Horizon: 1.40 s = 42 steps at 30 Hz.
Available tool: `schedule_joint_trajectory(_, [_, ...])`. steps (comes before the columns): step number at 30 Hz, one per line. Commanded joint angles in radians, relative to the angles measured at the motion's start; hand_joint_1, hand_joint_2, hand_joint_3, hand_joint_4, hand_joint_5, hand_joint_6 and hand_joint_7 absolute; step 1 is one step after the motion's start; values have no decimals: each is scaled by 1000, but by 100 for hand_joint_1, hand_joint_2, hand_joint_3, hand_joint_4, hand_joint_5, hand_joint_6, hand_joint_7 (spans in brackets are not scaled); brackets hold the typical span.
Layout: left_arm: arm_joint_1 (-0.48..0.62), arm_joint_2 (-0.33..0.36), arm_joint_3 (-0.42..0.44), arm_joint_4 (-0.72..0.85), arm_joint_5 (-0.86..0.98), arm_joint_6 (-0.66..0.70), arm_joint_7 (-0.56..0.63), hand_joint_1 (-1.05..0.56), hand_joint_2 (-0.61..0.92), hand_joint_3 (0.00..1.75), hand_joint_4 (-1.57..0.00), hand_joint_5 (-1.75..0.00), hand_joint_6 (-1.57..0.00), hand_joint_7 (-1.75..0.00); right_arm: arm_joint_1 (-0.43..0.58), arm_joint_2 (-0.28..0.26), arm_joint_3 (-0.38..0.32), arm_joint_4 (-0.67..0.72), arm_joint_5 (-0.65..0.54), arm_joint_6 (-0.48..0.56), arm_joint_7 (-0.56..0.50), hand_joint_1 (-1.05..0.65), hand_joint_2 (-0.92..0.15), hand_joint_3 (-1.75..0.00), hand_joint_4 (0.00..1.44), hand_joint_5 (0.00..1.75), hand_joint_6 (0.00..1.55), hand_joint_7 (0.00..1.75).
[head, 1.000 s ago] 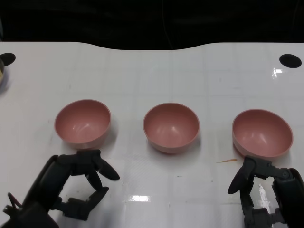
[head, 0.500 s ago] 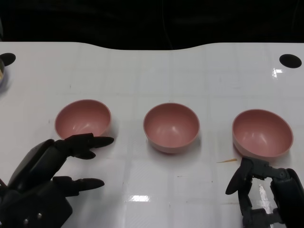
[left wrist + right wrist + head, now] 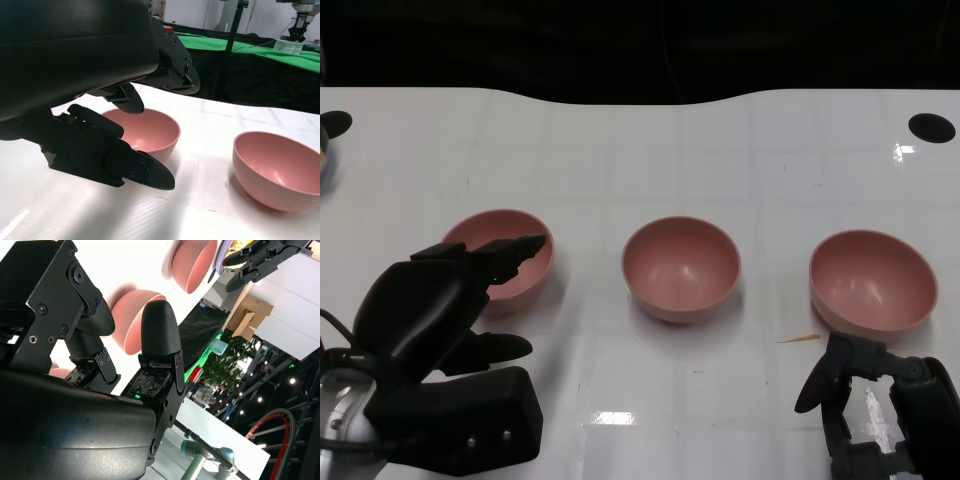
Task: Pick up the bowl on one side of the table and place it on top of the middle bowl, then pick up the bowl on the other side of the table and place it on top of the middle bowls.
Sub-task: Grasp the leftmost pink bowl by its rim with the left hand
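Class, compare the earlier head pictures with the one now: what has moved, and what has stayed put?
The left hand has risen and reached forward, so its fingers now hang over the near rim of the left pink bowl, holding nothing yet. The middle pink bowl, the right pink bowl and the right hand have stayed where they were.

No readable text, no labels, no brand marks, no numbers on any surface shown

white table (image 3: pixel 650 140) | green cloth (image 3: pixel 280 52) | cardboard boxes (image 3: pixel 247 315) | plants (image 3: pixel 227 362)
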Motion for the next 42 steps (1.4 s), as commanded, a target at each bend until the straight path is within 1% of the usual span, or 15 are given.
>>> schedule_joint_trajectory(1, [-11,23,-5,-9,10,13,17,-53,91,0,-31,-41,-32,0,4,-8,-5,-9,7,-2,-7,24,-12,-173,91,171,86,140])
schedule_joint_trajectory(4, [-69,1,-72,31,165,116,65,-55,91,0,-28,-39,-29,0,5,-8,-3,-10,12,7,-1,23,-12,-173,92,172,85,140])
schedule_joint_trajectory(6, [-91,-18,-102,47,216,175,77,-56,91,0,-26,-38,-28,0,7,-8,-2,-11,12,7,-1,22,-13,-173,91,173,85,141])
schedule_joint_trajectory(12, [-128,-45,-148,71,251,265,78,-56,92,1,-24,-36,-26,0,9,-6,-2,-16,8,10,-4,23,-13,-173,90,173,84,141])
schedule_joint_trajectory(20, [-172,-43,-203,121,267,328,57,-57,92,3,-26,-35,-28,-1,10,-8,-2,-19,5,11,-4,23,-14,-172,90,174,84,141])
schedule_joint_trajectory(21, [-198,-55,-222,162,281,350,49,-57,92,3,-26,-34,-28,-1,10,-9,-2,-19,6,12,-3,23,-14,-171,90,174,84,141])
schedule_joint_trajectory(25, [-274,-94,-277,288,304,418,39,-56,92,1,-38,-20,-33,-1,12,-8,0,-20,8,12,-2,24,-14,-170,89,174,84,141])
schedule_joint_trajectory(27, [-297,-102,-293,328,302,430,51,-56,92,1,-41,-17,-34,-1,13,-9,1,-21,8,13,-1,24,-14,-170,89,174,84,141])
schedule_joint_trajectory(32, [-343,-116,-328,416,301,448,68,-56,92,1,-45,-16,-37,-2,14,-7,1,-24,-4,12,-9,23,-14,-169,89,174,84,140])
schedule_joint_trajectory(36, [-380,-129,-353,491,295,463,57,-54,92,1,-52,-18,-43,-4,13,-8,0,-25,-3,9,-9,22,-15,-169,88,174,84,140])
schedule_joint_trajectory(38, [-400,-133,-367,535,295,465,58,-53,92,4,-55,-18,-45,-3,13,-7,0,-26,-2,11,-9,23,-15,-169,88,174,84,140])
schedule_joint_trajectory(42, [-447,-144,-389,649,287,453,92,-46,92,8,-74,-25,-60,-8,14,-8,0,-28,-2,14,-9,23,-14,-170,88,173,84,140])
